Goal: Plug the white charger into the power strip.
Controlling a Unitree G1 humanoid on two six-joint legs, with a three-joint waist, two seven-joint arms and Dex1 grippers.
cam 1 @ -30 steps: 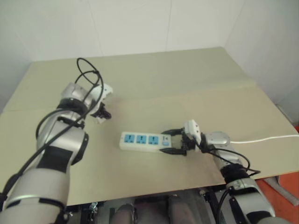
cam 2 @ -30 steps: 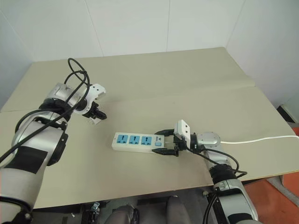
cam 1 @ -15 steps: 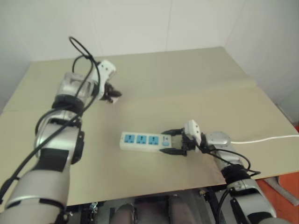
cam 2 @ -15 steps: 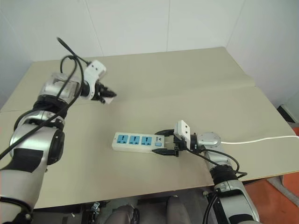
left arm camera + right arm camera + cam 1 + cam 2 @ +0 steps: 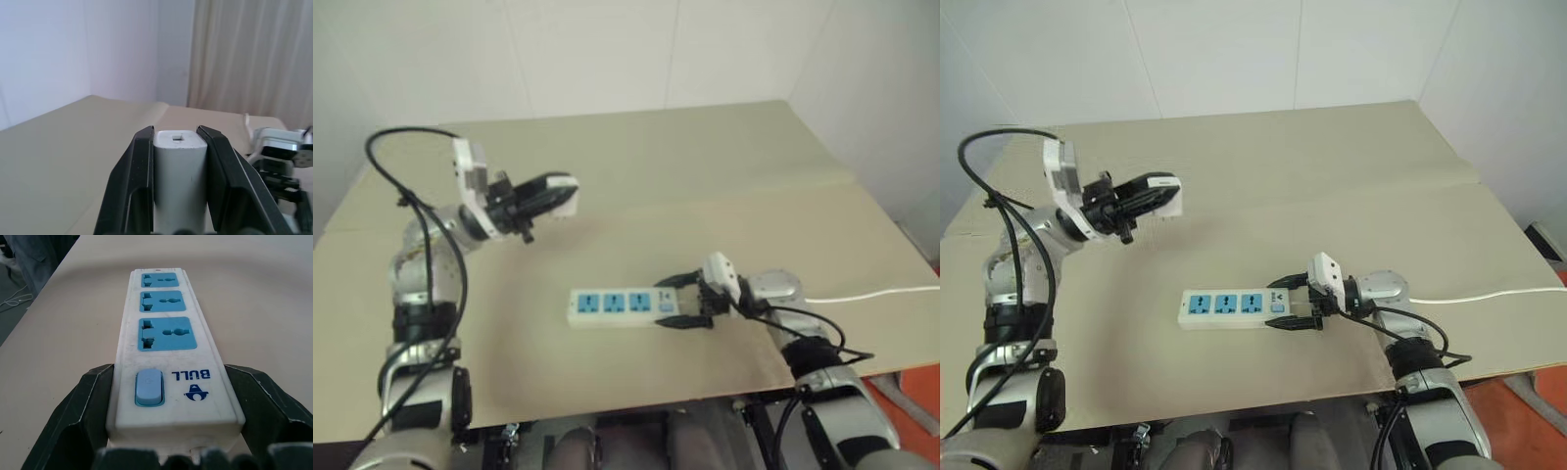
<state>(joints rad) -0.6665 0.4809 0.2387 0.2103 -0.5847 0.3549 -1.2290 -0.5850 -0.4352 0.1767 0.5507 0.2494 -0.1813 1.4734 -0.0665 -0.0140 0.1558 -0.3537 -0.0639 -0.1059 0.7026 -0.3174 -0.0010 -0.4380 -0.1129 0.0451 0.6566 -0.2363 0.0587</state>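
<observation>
The left gripper (image 5: 1151, 193) is up in the air over the table (image 5: 1332, 176), squeezed tight on the white charger (image 5: 179, 181) (its fingers (image 5: 139, 186) press both sides). The arm is bent and the gripper points sideways, toward the right. The power strip (image 5: 1234, 307) lies flat on the table, lower down and to the right of the charger. Its long side runs left to right. The right gripper (image 5: 1295, 304) reaches in level and hugs the switch end, one finger on each long side.

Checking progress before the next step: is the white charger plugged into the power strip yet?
Not yet. The left gripper holds the white charger above the table; the power strip shows three bare sockets.
</observation>
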